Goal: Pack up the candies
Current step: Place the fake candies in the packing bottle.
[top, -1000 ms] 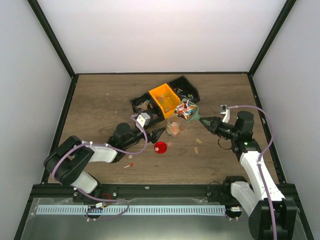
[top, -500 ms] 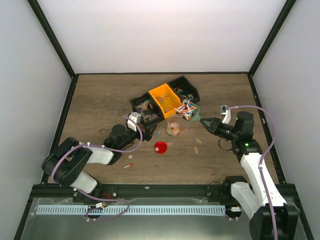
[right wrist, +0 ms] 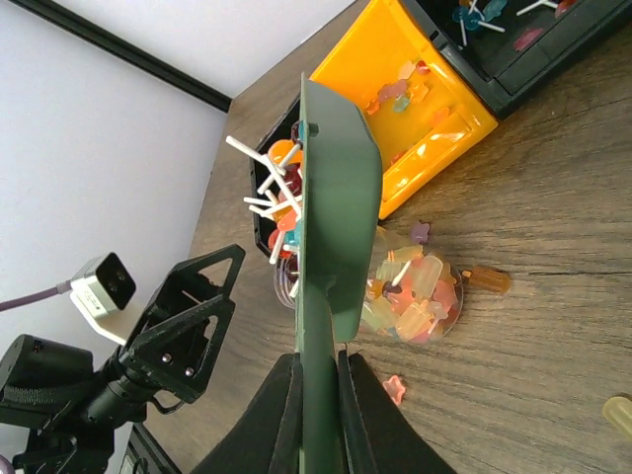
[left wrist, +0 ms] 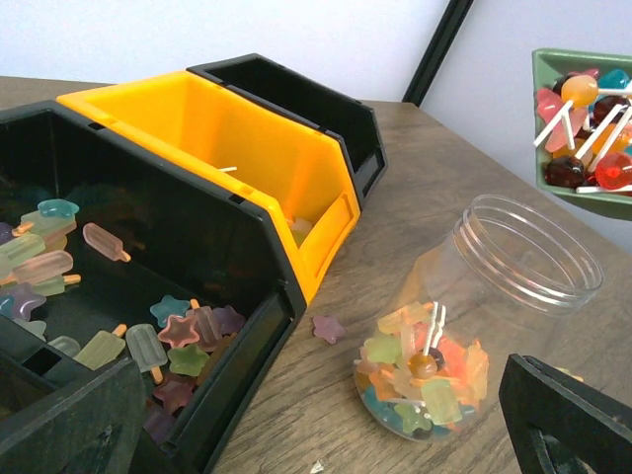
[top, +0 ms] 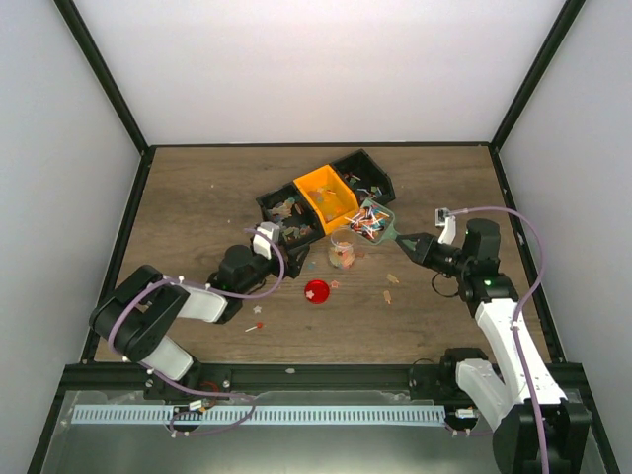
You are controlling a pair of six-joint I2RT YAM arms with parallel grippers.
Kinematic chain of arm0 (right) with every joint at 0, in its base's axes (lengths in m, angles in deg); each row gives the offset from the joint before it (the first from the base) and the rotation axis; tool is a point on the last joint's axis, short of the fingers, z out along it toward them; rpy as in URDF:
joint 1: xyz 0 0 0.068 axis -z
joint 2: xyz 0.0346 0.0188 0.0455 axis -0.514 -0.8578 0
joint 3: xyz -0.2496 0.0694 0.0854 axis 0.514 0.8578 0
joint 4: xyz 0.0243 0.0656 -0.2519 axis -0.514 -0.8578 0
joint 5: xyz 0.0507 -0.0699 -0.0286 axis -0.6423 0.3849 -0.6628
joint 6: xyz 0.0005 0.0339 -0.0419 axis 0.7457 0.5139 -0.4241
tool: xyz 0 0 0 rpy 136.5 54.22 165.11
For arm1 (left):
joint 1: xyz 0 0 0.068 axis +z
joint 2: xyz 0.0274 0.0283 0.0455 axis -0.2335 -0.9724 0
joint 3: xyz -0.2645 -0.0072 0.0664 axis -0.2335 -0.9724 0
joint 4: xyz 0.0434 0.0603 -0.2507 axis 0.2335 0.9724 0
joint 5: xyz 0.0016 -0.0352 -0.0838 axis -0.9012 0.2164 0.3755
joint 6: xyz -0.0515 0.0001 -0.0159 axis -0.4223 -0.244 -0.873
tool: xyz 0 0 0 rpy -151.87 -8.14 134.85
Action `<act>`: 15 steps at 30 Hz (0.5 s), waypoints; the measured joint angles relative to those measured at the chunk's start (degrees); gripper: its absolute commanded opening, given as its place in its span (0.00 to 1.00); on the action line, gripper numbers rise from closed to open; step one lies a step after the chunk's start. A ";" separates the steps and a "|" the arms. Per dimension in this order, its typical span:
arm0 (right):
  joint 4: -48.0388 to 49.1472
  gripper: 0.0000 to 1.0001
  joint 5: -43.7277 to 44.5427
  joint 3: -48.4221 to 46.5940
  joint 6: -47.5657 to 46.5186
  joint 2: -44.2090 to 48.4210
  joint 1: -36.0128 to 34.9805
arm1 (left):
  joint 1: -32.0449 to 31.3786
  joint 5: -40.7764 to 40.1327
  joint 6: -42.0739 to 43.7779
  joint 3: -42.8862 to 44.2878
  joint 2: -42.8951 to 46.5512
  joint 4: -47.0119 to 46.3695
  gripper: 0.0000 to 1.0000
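A clear open jar [top: 342, 253] stands upright on the table, partly filled with candies [left wrist: 425, 370]. My right gripper [top: 407, 243] is shut on the handle of a green scoop [right wrist: 331, 197]. The scoop is heaped with lollipop candies [left wrist: 583, 114] and hangs tilted just right of and above the jar mouth [left wrist: 528, 252]. My left gripper [top: 294, 259] is held above the table left of the jar, open and apart from it. More candies [left wrist: 183, 331] lie in the black bin.
An orange bin [top: 324, 195] sits between two black bins [top: 286, 212] behind the jar. A round red lid [top: 317, 290] lies in front of the jar. Loose candies [top: 392, 278] lie scattered on the wood, one [top: 257, 325] near the left arm.
My left gripper has drawn back to the left, away from the jar, and rolled over. The right gripper and loaded scoop have hardly moved.
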 measured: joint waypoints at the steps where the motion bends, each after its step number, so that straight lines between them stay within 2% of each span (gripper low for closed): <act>1: -0.15 0.01 0.04 -0.09 -0.22 0.00 -0.02 | 0.00 -0.09 0.00 0.00 -0.02 0.02 1.00; 15: -2.73 0.01 2.29 -2.73 -2.64 -1.38 -1.90 | 1.49 -0.31 0.00 -0.02 -0.02 0.00 1.00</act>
